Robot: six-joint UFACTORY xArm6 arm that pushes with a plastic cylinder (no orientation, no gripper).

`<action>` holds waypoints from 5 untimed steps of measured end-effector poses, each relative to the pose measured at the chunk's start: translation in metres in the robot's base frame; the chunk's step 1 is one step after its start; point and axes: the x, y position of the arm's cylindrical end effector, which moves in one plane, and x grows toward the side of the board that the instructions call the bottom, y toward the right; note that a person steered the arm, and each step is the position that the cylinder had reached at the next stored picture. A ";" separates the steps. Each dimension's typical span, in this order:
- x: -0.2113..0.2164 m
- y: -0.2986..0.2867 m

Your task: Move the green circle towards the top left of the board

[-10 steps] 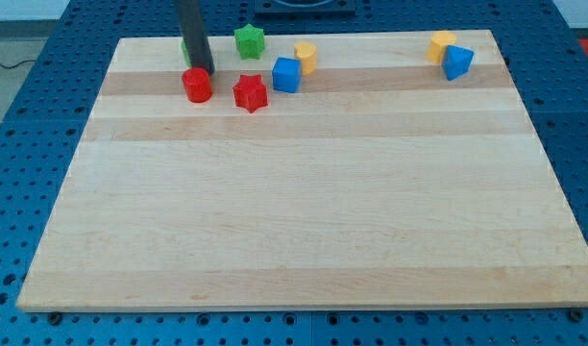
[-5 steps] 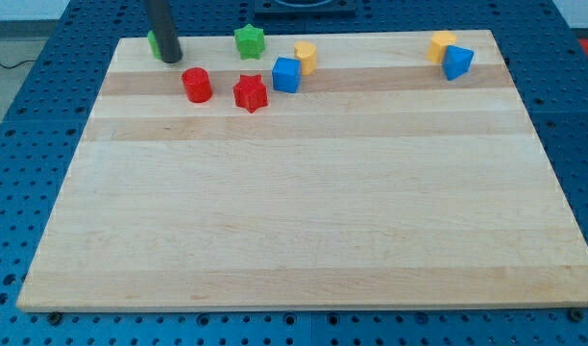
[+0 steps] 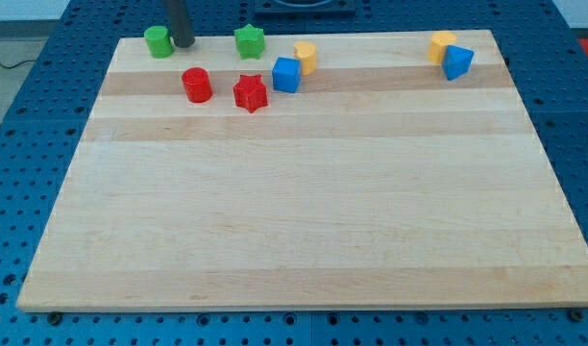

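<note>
I have no fingers to spread or press together, only a rod, so there is no grip state to tell. My tip (image 3: 183,44) sits at the desk's top edge, just to the view's right of the green circle (image 3: 159,41); whether it touches the circle I cannot tell, the gap being too slight to read.

The green circle lies in the top left corner of the desk (image 3: 294,231), close to both the top edge and the left edge. I judge the task nearly or fully done.

Further out, to the view's right of my tip, stands the green star (image 3: 248,40). Below it lie the red cylinder (image 3: 196,85) and the red star (image 3: 249,92), with the blue cube (image 3: 286,74) and a yellow block (image 3: 306,56) just beside them. Well apart, in the top right corner, a second yellow block (image 3: 442,44) touches a blue block (image 3: 457,61).

The risk, as I judge it, is the edge: another push leftward or upward could send the circle off the desk. A sweep to the right could knock the green star out of place.
</note>
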 end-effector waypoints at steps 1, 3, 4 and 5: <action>0.000 -0.021; 0.012 -0.032; 0.015 -0.028; 0.021 -0.010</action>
